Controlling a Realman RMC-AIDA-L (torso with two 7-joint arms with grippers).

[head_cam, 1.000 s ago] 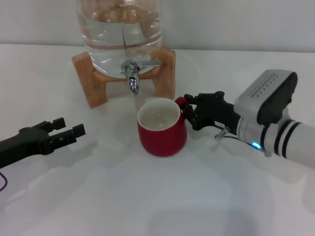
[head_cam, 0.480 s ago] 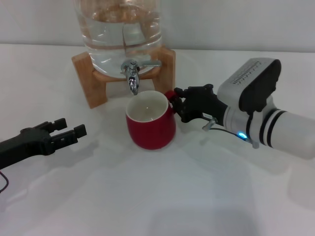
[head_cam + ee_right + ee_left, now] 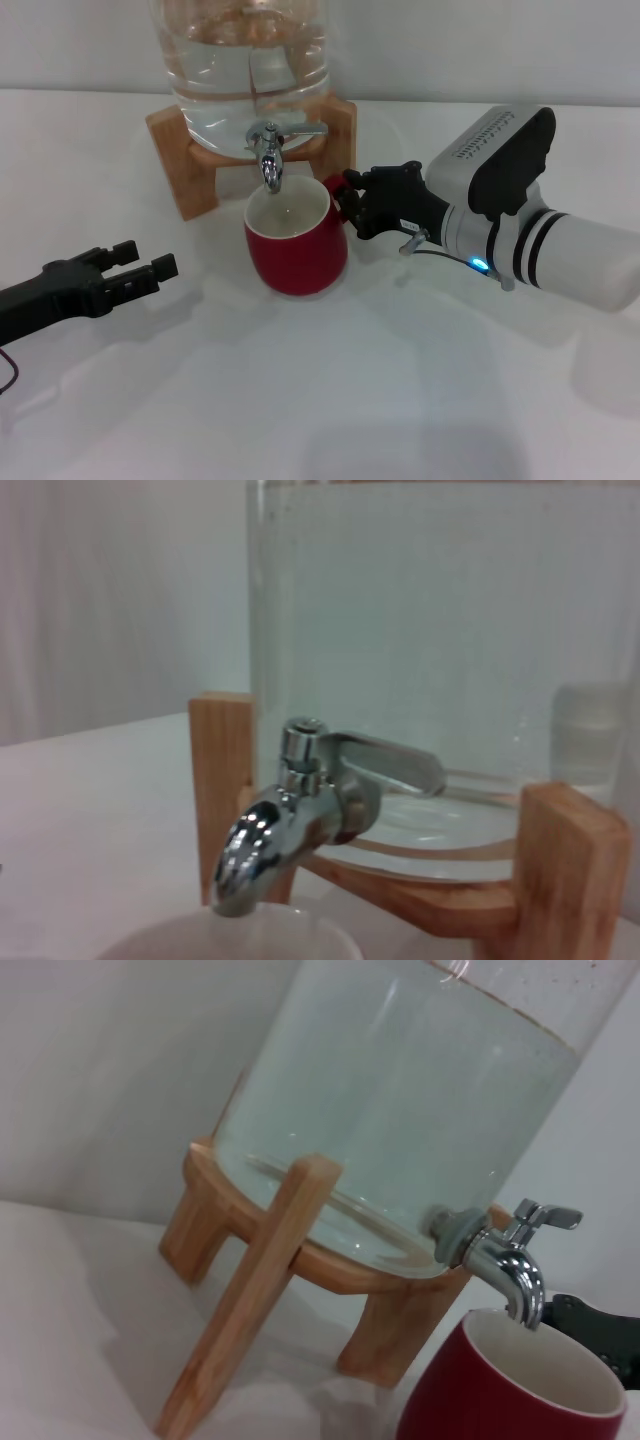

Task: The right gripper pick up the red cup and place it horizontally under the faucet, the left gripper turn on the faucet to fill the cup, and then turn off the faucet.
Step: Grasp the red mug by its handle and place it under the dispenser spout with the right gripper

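The red cup stands upright on the white table, its white inside right under the spout of the chrome faucet. My right gripper is shut on the cup's small red handle at its right side. The faucet's lever points sideways to the right; no water runs. My left gripper is open and empty, low at the front left, well apart from cup and faucet. The left wrist view shows the faucet over the cup's rim. The right wrist view shows the faucet close above the cup's rim.
The faucet sits on a clear water jug held by a wooden stand at the back middle of the table. The white table spreads out in front of the cup and between the two arms.
My right gripper has carried the red cup leftward and toward the jug, from right of the spout to directly under it. The left arm has not moved.
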